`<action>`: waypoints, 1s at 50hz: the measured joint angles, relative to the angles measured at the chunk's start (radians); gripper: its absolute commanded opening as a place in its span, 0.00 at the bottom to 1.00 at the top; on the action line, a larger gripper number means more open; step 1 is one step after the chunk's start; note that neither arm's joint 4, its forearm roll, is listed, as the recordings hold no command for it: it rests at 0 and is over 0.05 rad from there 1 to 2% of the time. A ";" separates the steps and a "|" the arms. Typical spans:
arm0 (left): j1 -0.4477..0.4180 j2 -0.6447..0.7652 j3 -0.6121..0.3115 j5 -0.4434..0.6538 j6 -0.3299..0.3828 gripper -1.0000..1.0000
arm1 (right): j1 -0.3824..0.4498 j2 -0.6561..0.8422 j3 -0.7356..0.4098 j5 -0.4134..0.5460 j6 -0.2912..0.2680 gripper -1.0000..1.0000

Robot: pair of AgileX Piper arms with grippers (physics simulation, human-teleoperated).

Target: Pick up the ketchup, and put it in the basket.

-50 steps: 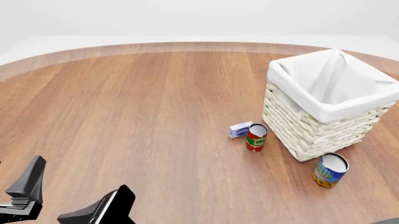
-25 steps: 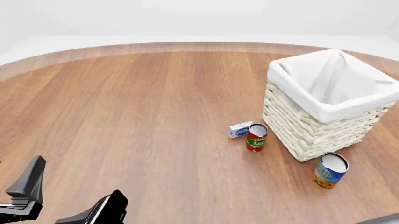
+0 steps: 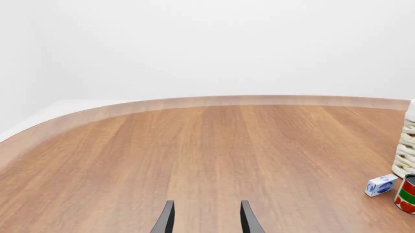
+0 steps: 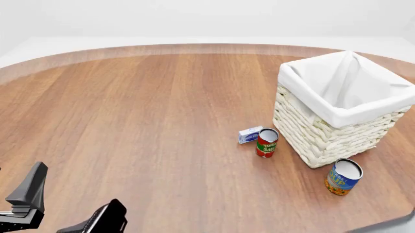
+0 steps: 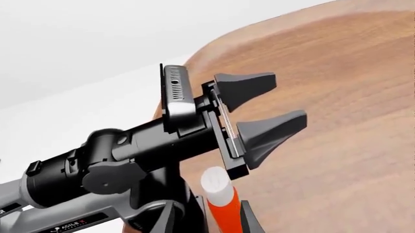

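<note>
The ketchup point(image 5: 222, 206), a red bottle with a white cap, shows only in the right wrist view. It stands between the fingers of my right gripper point(image 5: 211, 219). The fingers are apart, with a gap on one side of the bottle. The ketchup is out of the front view, but part of the right gripper shows at its bottom edge. My left gripper point(image 3: 206, 219) is open and empty, low over bare wood. It also shows in the right wrist view point(image 5: 266, 104), and one of its black fingers point(image 4: 31, 187) shows at the front view's lower left. The basket point(image 4: 324, 141) stands at the right, its white liner empty.
A red-and-green tomato sauce can point(image 4: 267, 142) and a small blue-and-white box point(image 4: 249, 134) stand just left of the basket. A blue-and-yellow can point(image 4: 343, 177) stands in front of it. The left arm point(image 5: 116, 165) is close behind the ketchup. A grey shape point(image 4: 389, 225) fills the front view's bottom right corner.
In the front view the black finger nearer the middle has sunk towards the bottom edge. The grey shape at the bottom right corner has grown. The cans, box and basket have not moved.
</note>
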 measured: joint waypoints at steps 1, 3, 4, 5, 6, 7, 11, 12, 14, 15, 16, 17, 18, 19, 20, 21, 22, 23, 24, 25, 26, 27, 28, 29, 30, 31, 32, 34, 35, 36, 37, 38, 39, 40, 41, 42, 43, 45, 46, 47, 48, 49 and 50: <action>0.000 0.000 0.000 0.000 0.000 1.00 | -0.001 0.002 -0.002 0.001 0.000 1.00; 0.000 0.000 0.000 0.000 0.000 1.00 | -0.003 0.007 -0.007 0.004 0.001 1.00; 0.000 0.000 0.000 0.000 0.000 1.00 | -0.004 0.010 -0.009 0.005 0.001 1.00; 0.000 0.000 0.000 0.000 0.000 1.00 | -0.006 0.012 -0.012 0.006 0.002 1.00; 0.000 0.000 0.000 0.000 0.000 1.00 | -0.007 0.014 -0.014 0.007 0.002 1.00; 0.000 0.000 0.000 0.000 0.000 1.00 | -0.008 0.016 -0.016 0.008 0.003 1.00; 0.000 0.000 0.000 0.000 0.000 1.00 | -0.012 0.021 -0.023 0.014 0.005 1.00; 0.000 0.000 0.000 0.000 0.000 1.00 | -0.013 0.022 -0.024 0.014 0.006 1.00; 0.000 0.000 0.000 0.000 0.000 1.00 | -0.014 0.023 -0.025 0.015 0.007 1.00; 0.000 0.000 0.000 0.000 0.000 1.00 | -0.015 0.024 -0.025 0.015 0.008 1.00; 0.000 0.000 0.000 0.000 0.000 1.00 | -0.016 0.024 -0.026 0.015 0.008 1.00; 0.000 0.000 0.000 0.000 0.000 1.00 | -0.016 0.025 -0.026 0.016 0.009 1.00; 0.000 0.000 0.000 0.000 0.000 1.00 | -0.017 0.025 -0.026 0.016 0.010 1.00; 0.000 0.000 0.000 0.000 0.000 1.00 | -0.017 0.026 -0.026 0.016 0.011 1.00; 0.000 0.000 0.000 0.000 0.000 1.00 | -0.018 0.026 -0.026 0.016 0.011 1.00; 0.000 0.000 0.000 0.000 0.000 1.00 | -0.019 0.027 -0.026 0.015 0.012 1.00; 0.000 0.000 0.000 0.000 0.000 1.00 | -0.020 0.027 -0.025 0.015 0.013 1.00; 0.000 0.000 0.000 0.000 0.000 1.00 | -0.020 0.027 -0.025 0.015 0.014 1.00; 0.000 0.000 0.000 0.000 0.000 1.00 | -0.021 0.027 -0.024 0.014 0.015 1.00; 0.000 0.000 0.000 0.000 0.000 1.00 | -0.021 0.027 -0.023 0.014 0.016 1.00; 0.000 0.000 0.000 0.000 0.000 1.00 | -0.021 0.027 -0.022 0.013 0.017 1.00; 0.000 0.000 0.000 0.000 0.000 1.00 | -0.021 0.027 -0.021 0.012 0.018 1.00; 0.000 0.000 0.000 0.000 0.000 1.00 | -0.021 0.027 -0.020 0.011 0.019 1.00; 0.000 0.000 0.000 0.000 0.000 1.00 | -0.022 0.027 -0.018 0.010 0.021 1.00; 0.000 0.000 0.000 0.000 0.000 1.00 | -0.022 0.028 -0.018 0.009 0.022 1.00; 0.000 0.000 0.000 0.000 0.000 1.00 | -0.023 0.030 -0.018 0.009 0.023 1.00; 0.000 0.000 0.000 0.000 0.000 1.00 | -0.023 0.031 -0.018 0.009 0.024 1.00; 0.000 0.000 0.000 0.000 0.000 1.00 | -0.024 0.033 -0.018 0.008 0.025 1.00; 0.000 0.000 0.000 0.000 0.000 1.00 | -0.024 0.035 -0.018 0.007 0.026 1.00; 0.000 0.000 0.000 0.000 0.000 1.00 | -0.024 0.036 -0.018 0.006 0.027 1.00; 0.000 0.000 0.000 0.000 0.000 1.00 | -0.024 0.038 -0.018 0.006 0.028 1.00; 0.000 0.000 0.000 0.000 0.000 1.00 | -0.024 0.040 -0.017 0.005 0.029 1.00; 0.000 0.000 0.000 0.000 0.000 1.00 | -0.024 0.043 -0.017 0.005 0.031 1.00; 0.000 0.000 0.000 0.000 0.000 1.00 | -0.024 0.045 -0.017 0.005 0.032 1.00; 0.000 0.000 0.000 0.000 0.000 1.00 | -0.024 0.047 -0.018 0.005 0.033 1.00; 0.000 0.000 0.000 0.000 0.000 1.00 | -0.024 0.049 -0.018 0.005 0.034 1.00; 0.000 0.000 0.000 0.000 0.000 1.00 | -0.024 0.051 -0.018 0.004 0.035 1.00; 0.000 0.000 0.000 0.000 0.000 1.00 | -0.024 0.054 -0.018 0.004 0.037 1.00; 0.000 0.000 0.000 0.000 0.000 1.00 | -0.024 0.055 -0.018 0.004 0.038 1.00; 0.000 0.000 0.000 0.000 0.000 1.00 | -0.024 0.055 -0.018 0.005 0.039 1.00; 0.000 0.000 0.000 0.000 0.000 1.00 | -0.024 0.056 -0.017 0.005 0.039 1.00; 0.000 0.000 0.000 0.000 0.000 1.00 | -0.023 0.056 -0.017 0.005 0.040 1.00; 0.000 0.000 0.000 0.000 0.000 1.00 | -0.023 0.056 -0.017 0.005 0.041 1.00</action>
